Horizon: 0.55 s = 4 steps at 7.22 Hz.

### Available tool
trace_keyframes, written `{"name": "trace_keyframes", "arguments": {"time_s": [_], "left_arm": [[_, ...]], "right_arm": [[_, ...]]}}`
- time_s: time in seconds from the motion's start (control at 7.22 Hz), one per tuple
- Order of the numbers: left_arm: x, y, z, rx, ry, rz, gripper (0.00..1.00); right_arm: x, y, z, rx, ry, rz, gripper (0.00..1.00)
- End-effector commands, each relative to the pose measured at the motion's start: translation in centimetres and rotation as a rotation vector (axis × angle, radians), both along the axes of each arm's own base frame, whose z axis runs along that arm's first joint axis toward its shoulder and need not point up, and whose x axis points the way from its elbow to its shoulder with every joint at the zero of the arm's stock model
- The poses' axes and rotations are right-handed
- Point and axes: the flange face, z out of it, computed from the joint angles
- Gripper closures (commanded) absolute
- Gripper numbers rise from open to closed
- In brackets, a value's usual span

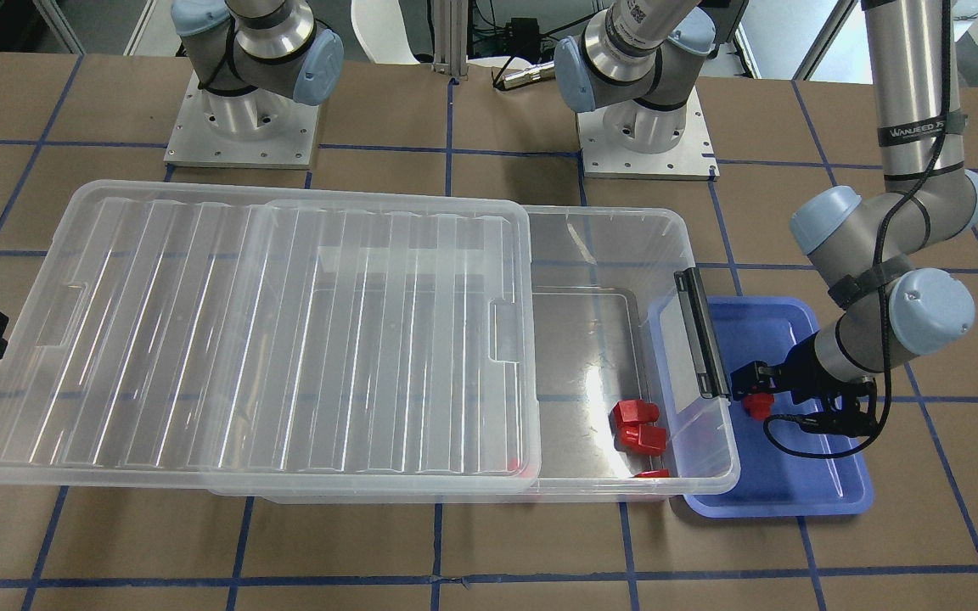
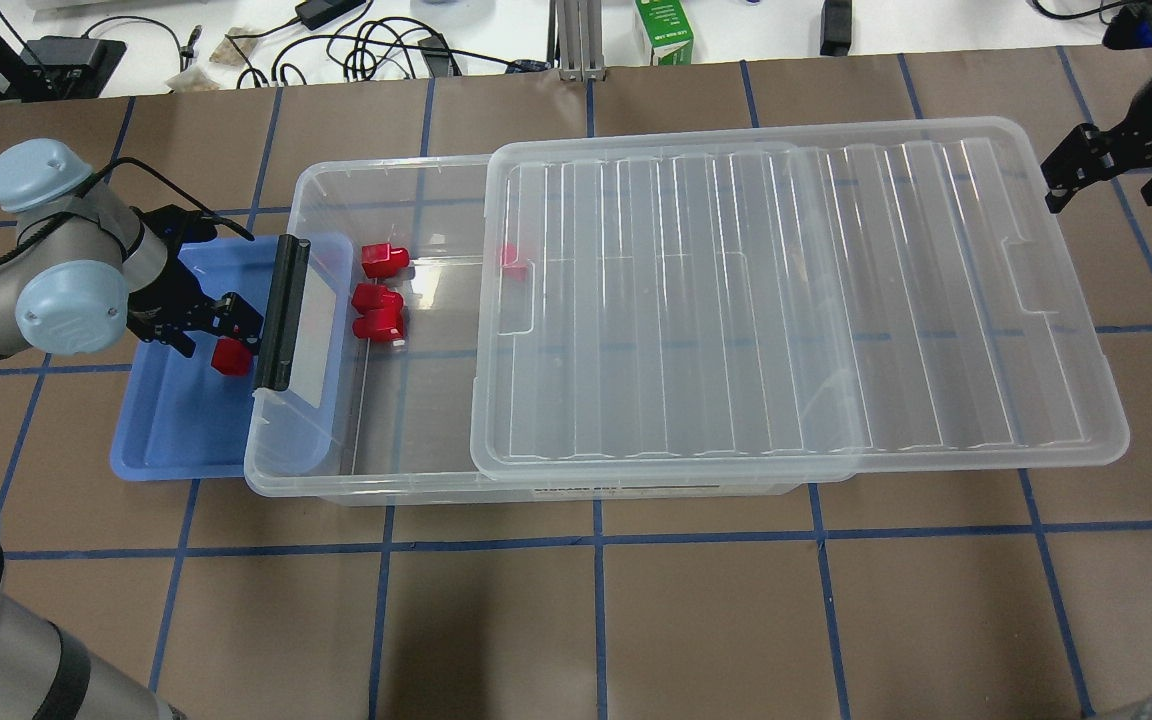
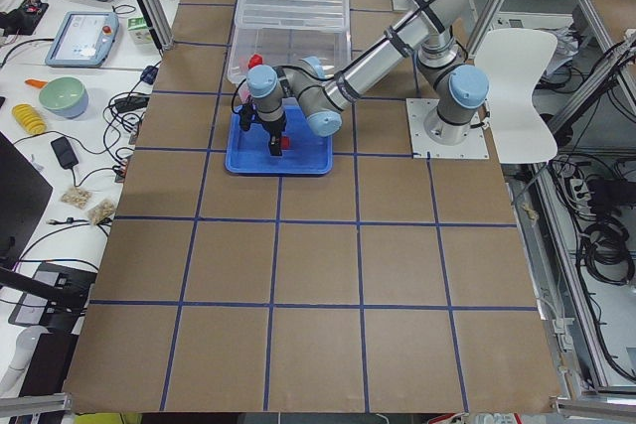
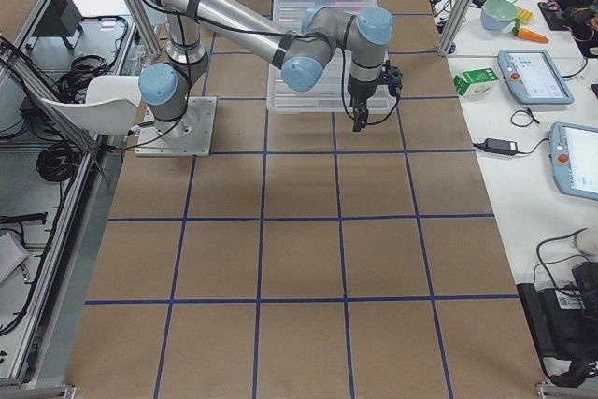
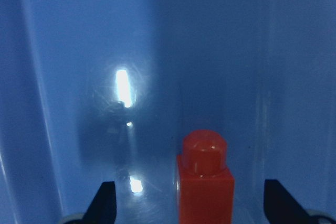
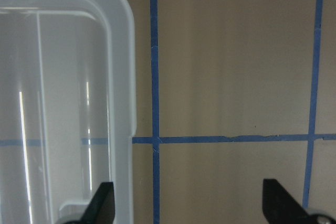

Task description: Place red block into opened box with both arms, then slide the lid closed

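A red block (image 2: 232, 357) stands in the blue tray (image 2: 166, 440), beside the box's black handle (image 2: 276, 312). My left gripper (image 2: 211, 325) is open over it. In the left wrist view the block (image 5: 206, 182) rises between the spread fingertips (image 5: 107, 203), touching neither. The clear box (image 2: 281, 480) holds three more red blocks (image 2: 381, 297) at its open end, and a fourth (image 2: 511, 257) shows under the lid's edge. The ribbed lid (image 2: 796, 300) covers the rest and overhangs the far end. My right gripper (image 2: 1106, 175) hangs open just beyond that end, holding nothing.
The blue tray (image 1: 795, 492) is tucked partly under the box's handle end. Both arm bases (image 1: 243, 127) stand behind the box. A green carton (image 2: 664, 30) and cables lie along the table edge opposite the arm bases. Brown table with blue grid lines stretches in front of the box.
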Motion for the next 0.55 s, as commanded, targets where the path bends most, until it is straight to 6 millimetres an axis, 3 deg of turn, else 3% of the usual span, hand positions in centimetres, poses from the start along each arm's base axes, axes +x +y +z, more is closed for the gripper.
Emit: {"name": "trace_keyframes", "arguments": {"time_s": [0.0, 0.14, 0.28, 0.42], "left_arm": [[0.0, -0.3, -0.6, -0.004, -0.002, 0.004, 0.67], [0.1, -0.4, -0.5, -0.007, -0.002, 0.004, 1.0], [0.2, -0.5, -0.1, -0.012, -0.01, 0.002, 1.0], [0.4, -1.2, 1.9, -0.041, -0.024, 0.0, 1.0]], "right_arm": [[0.7, 0.2, 5.4, -0.006, -0.003, -0.003, 0.0], [1.5, 1.2, 8.5, 0.002, -0.03, -0.01, 0.0], [2.2, 2.3, 11.5, -0.022, -0.034, -0.026, 0.0], [2.6, 3.3, 12.7, -0.018, -0.033, -0.029, 0.0]]}}
